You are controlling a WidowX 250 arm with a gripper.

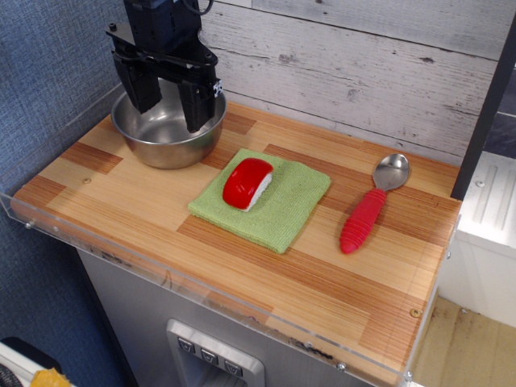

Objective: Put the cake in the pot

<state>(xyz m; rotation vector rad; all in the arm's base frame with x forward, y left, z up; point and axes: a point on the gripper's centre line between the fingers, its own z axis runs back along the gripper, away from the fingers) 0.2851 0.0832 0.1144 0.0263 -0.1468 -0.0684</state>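
Observation:
The cake (247,183) is a small glossy red toy with a white side, lying on a green cloth (262,198) near the middle of the wooden table. The pot (167,129) is a round shiny steel bowl at the back left, empty as far as I can see. My gripper (172,114) is black, hangs over the pot with its two fingers spread apart, and holds nothing. It is to the left of and behind the cake, well apart from it.
A metal spoon with a red ribbed handle (367,216) lies to the right of the cloth. A clear plastic rim (201,278) runs along the table's front and left edges. A wooden plank wall stands behind, and a blue wall to the left.

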